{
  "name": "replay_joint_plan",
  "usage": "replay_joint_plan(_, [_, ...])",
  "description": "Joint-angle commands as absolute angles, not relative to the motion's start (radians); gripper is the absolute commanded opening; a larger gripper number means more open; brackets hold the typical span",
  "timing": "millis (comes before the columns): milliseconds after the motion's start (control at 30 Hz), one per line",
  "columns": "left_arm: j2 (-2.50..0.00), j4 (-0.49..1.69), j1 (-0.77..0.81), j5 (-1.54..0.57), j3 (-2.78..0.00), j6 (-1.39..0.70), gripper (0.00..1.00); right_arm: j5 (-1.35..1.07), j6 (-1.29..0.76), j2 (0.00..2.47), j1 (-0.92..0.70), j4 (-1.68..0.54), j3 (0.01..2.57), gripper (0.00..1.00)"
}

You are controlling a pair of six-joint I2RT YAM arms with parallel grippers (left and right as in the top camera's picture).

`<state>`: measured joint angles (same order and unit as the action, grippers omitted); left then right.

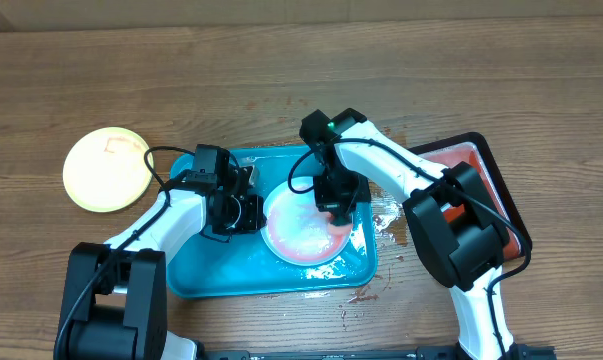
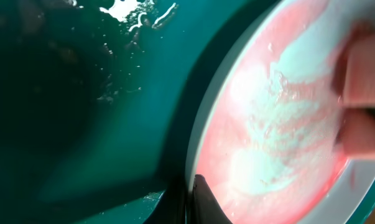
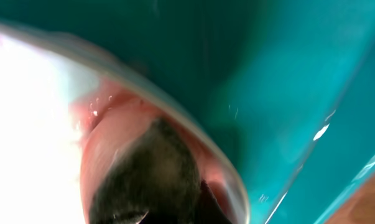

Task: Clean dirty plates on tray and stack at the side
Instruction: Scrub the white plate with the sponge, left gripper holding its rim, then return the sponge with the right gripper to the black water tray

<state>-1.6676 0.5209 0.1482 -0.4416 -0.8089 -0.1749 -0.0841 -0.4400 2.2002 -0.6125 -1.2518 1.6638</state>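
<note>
A pale plate (image 1: 303,228) covered in pink-red smears and foam lies in the turquoise tray (image 1: 221,270). My left gripper (image 1: 249,212) is shut on the plate's left rim; in the left wrist view its dark fingertips (image 2: 203,199) pinch the rim of the plate (image 2: 274,124). My right gripper (image 1: 336,207) is shut on a pink sponge (image 1: 337,228) pressed onto the right part of the plate. The right wrist view shows the sponge (image 3: 143,180) with a dark face against the plate (image 3: 38,106). A clean pale yellow plate (image 1: 106,168) rests on the table to the left of the tray.
A smaller black tray (image 1: 501,200) with red liquid stands to the right, under my right arm. Splashes of water and red drops lie on the wooden table (image 1: 381,290) near the turquoise tray's right edge. The tray floor (image 2: 81,124) is wet.
</note>
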Motion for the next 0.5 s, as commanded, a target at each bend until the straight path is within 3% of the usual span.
replay_joint_plan(0, [-1.675,0.526,0.142,-0.413,-0.804,-0.181,0.04,0.021,-0.438,2.159,-0.626,-1.251,1.763,0.04])
replay_joint_plan(233, [-1.675,0.526,0.142,-0.413,-0.804,-0.181,0.04,0.041,-0.452,2.072,-0.626,-1.39,1.946,0.04])
replay_joint_plan(467, [-1.675,0.522,0.142,-0.419,-0.805,-0.215,0.04,0.338,-0.705,1.974,-0.527,-1.629,1.958,0.04])
